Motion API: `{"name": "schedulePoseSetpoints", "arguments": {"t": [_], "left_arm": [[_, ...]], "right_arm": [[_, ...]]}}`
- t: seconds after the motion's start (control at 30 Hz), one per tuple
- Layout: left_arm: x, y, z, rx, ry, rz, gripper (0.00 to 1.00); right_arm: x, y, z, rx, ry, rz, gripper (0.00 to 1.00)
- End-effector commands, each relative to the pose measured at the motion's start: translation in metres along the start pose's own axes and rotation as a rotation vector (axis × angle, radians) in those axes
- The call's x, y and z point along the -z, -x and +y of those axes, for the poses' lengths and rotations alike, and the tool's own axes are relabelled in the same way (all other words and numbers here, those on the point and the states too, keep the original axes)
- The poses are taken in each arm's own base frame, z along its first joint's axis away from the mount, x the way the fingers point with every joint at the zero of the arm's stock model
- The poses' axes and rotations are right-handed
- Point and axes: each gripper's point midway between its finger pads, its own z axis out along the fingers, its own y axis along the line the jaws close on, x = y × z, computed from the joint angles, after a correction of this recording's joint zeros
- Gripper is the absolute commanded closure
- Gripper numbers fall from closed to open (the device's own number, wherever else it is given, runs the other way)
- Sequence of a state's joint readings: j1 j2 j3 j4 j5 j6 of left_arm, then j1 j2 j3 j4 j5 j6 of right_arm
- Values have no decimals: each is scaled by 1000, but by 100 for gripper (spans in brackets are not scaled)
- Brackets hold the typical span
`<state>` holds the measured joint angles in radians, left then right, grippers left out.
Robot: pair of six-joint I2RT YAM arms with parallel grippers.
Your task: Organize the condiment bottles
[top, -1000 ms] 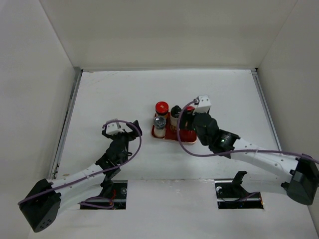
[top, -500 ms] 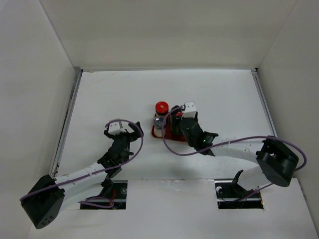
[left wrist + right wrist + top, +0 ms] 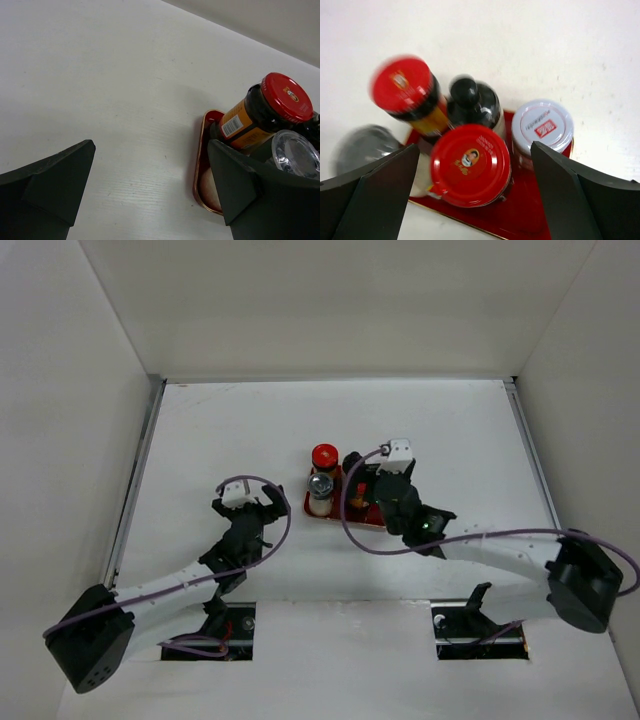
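Tabletop (image 3: 200, 440): we see right gripper (image 3: 473, 147) just spread off red-capped jar (image 3: 470, 167), so 5 condiment bottles (image 3: 541, 125) sit on tray (image 3: 522, 222); left gripper (image 3: 151, 143) spread, empty.

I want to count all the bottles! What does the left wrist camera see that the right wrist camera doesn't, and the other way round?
Only the left wrist camera shows the barcode on one jar's side. Only the right wrist camera clearly shows the black-capped bottle, the white-capped jar and a second red-capped jar. Both show the red-capped jar with the orange label, the silver-capped jar, which is blurry in the right wrist view, and the red tray on the white table.
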<state>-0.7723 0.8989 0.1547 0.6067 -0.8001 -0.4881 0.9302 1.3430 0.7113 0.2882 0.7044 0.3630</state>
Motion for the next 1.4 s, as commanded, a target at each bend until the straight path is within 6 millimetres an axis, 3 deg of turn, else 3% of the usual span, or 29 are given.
{"name": "schedulePoseSetpoints", "arguments": {"t": [0.0, 0.1, 0.27, 0.4, 0.5, 0.67, 0.93, 1.37], "left_arm": [[-7, 11, -12, 31, -1, -3, 0], [-10, 6, -12, 23, 14, 18, 0], [-17, -1, -12, 0, 41, 54, 0], [-19, -3, -14, 8, 45, 65, 0], [-20, -2, -11, 12, 56, 63, 0], [-19, -2, -14, 15, 47, 65, 0], [-18, -5, -23, -10, 33, 86, 0], [-20, -2, -22, -7, 41, 87, 0]], "right_arm": [[30, 62, 1, -114, 23, -135, 0], [51, 85, -24, -170, 11, -195, 0], [53, 97, -113, -291, -183, -295, 0], [46, 76, -172, -452, -319, -329, 0], [38, 50, -202, -520, -369, -314, 0], [35, 36, -217, -542, -375, -280, 0], [27, 33, -213, -529, -364, -257, 0], [27, 36, -206, -528, -320, -260, 0]]}}
